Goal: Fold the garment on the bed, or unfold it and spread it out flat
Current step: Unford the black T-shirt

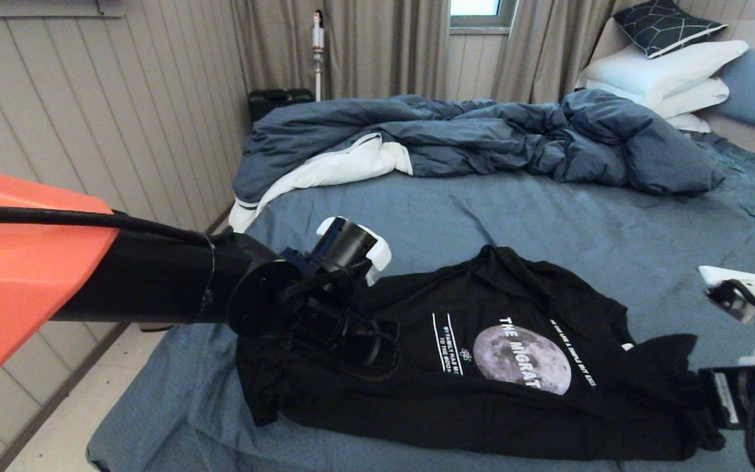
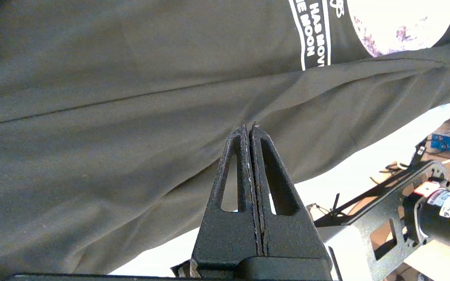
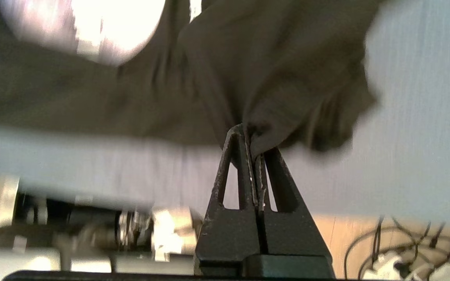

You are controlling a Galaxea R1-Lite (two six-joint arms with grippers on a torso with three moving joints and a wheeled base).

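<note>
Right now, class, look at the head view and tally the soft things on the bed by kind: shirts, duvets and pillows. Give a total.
Shirts: 1, the black moon-print T-shirt
Duvets: 1, the rumpled dark blue duvet with white lining
Pillows: 3, two stacked white pillows and one dark patterned pillow
Total: 5

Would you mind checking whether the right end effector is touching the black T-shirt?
Touching: the right wrist view shows the right end effector shut on a bunched fold of the T-shirt, cloth pinched between its tips.

Black moon-print garment lies half-folded, creased, near the blue-grey bed's front edge.
</note>
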